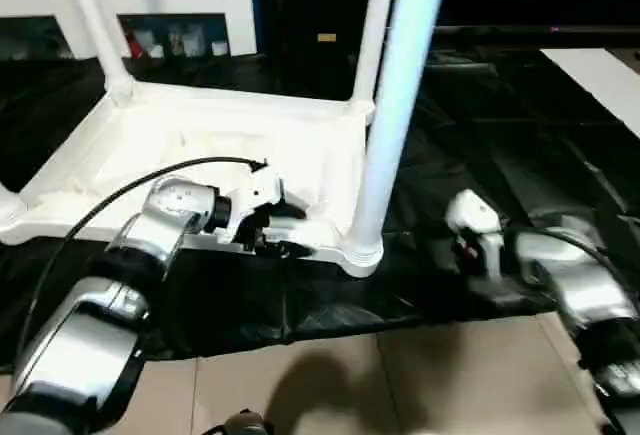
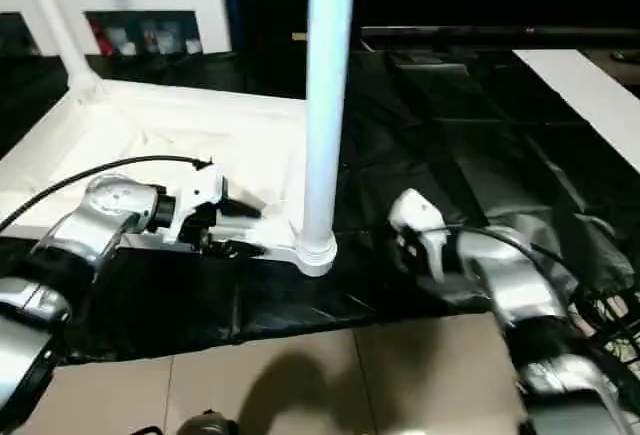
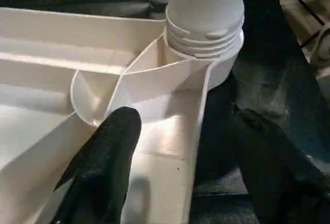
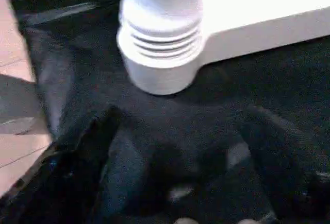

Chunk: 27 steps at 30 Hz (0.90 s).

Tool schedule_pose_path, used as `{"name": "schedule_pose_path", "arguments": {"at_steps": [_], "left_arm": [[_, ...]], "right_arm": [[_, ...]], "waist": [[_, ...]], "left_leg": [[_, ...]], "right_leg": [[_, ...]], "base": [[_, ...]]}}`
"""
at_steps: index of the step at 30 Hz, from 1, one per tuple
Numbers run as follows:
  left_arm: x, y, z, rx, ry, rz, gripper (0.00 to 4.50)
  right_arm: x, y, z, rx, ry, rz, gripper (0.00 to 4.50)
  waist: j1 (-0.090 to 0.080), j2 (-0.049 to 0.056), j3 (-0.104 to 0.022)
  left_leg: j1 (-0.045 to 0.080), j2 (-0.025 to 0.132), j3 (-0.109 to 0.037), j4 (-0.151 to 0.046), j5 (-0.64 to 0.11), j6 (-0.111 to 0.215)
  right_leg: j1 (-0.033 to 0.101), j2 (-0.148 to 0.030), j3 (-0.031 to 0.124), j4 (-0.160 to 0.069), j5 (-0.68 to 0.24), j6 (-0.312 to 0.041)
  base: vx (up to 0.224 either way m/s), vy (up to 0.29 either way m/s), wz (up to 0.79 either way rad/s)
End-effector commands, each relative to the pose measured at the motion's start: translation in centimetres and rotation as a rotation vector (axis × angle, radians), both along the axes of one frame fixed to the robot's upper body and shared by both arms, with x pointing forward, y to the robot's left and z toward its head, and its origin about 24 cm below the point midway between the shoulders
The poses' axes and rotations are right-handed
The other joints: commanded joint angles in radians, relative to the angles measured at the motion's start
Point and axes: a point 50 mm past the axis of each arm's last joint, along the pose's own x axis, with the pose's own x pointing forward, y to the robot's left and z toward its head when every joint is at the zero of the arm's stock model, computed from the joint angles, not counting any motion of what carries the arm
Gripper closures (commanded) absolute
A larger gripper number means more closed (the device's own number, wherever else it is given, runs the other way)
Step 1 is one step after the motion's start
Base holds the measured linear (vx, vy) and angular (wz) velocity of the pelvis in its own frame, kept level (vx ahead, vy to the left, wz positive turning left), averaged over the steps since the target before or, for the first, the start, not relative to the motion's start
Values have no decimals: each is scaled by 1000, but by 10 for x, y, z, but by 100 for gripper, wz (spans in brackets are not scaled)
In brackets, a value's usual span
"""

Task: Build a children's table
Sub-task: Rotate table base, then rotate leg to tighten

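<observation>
The children's table [image 1: 200,145] lies upside down on a black sheet [image 1: 470,195], ribbed underside facing up, so that the corner sockets are exposed for leg insertion. Three legs can be seen standing upright in their sockets: the near leg [image 1: 385,125] and two at the far corners.

Left tool [image 1: 285,230]: positioned at the near edge of the top, just beside the near corner socket [image 3: 203,44]. In the left wrist view one finger [image 3: 105,162] lies inside the frame over the ribbing and the other lies outside over the black sheet, with the edge wall between them. The jaws straddle this wall with visible clearance; the tool is spread and not clamped on it. This placement probably serves to steady the top against the leg being seated.

Right tool [image 4: 175,172]: located on the other side of the near leg, apart from it, low over the black sheet. Its fingers are spread wide and nothing lies between them; the tool is released. The right wrist view looks straight at the threaded collar of the near leg, which appears seated in its socket.

Status, as a judgement: the near leg looks fitted. The corner nearest the left forearm is only partly visible; whether it holds a leg cannot be determined.
</observation>
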Motion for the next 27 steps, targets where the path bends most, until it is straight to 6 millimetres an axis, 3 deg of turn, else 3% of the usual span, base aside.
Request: {"name": "schedule_pose_path", "arguments": {"at_steps": [1, 2, 3, 5, 17, 19, 22, 23, 24, 27], "left_arm": [[2, 0, 1, 26, 14, -14, 172], [3, 0, 0, 25, 27, -13, 172], [3, -1, -1, 22, 35, -12, 200], [3, -1, -1, 24, 37, -10, 206], [5, 2, -4, 57, 53, 7, 307], [5, 1, -6, 67, 55, 7, 319], [5, 1, -6, 68, 56, 8, 343], [5, 0, -7, 71, 59, 7, 351], [5, 0, -7, 73, 59, 7, 378], [5, 0, -8, 83, 61, 5, 396]], "right_arm": [[-4, 1, 8, 7, -2, 18, 1], [-6, 1, 9, 9, 3, 20, 1], [-8, 1, 11, 10, 8, 21, 0], [-9, 2, 11, 12, 12, 23, 0], [-17, 5, 15, 11, 36, 26, 0], [-19, 6, 15, 11, 42, 24, 0], [-19, 7, 16, 11, 43, 23, 0], [-20, 7, 16, 12, 46, 23, 0], [-21, 7, 16, 12, 47, 23, 0], [-22, 7, 16, 13, 50, 20, 0]], "waist": [[4, 5, -75], [6, 11, -76], [7, 11, -78], [8, 15, -78], [8, 22, -77], [7, 29, -77], [9, 28, -78], [8, 37, -78], [7, 32, -77], [8, 33, -77]], "left_leg": [[12, 26, -19, -54, -204, 42], [13, 27, -20, -54, -205, 44], [13, 28, -21, -53, -202, 42], [12, 29, -22, -54, -203, 39], [11, 29, -24, -54, -212, 29], [11, 28, -24, -54, -209, 33], [10, 27, -23, -52, -200, 38], [10, 27, -23, -52, -206, 35], [9, 25, -23, -52, -206, 36], [8, 25, -24, -52, -204, 38]], "right_leg": [[60, -70, 45, -81, -113, -225], [60, -71, 46, -81, -110, -224], [61, -72, 46, -78, -106, -226], [60, -73, 44, -79, -106, -230], [62, -74, 45, -80, -112, -228], [61, -73, 44, -83, -109, -228], [62, -75, 44, -83, -122, -225], [60, -75, 44, -86, -133, -223], [62, -72, 43, -87, -134, -220], [63, -73, 43, -88, -156, -210]], "base": [[0, 0, 0], [0, 0, 0], [0, 0, 0], [0, 0, 0], [0, 0, 0], [0, 0, 0], [0, 0, 0], [0, 0, 0], [0, 0, 0], [0, 0, 0]]}}
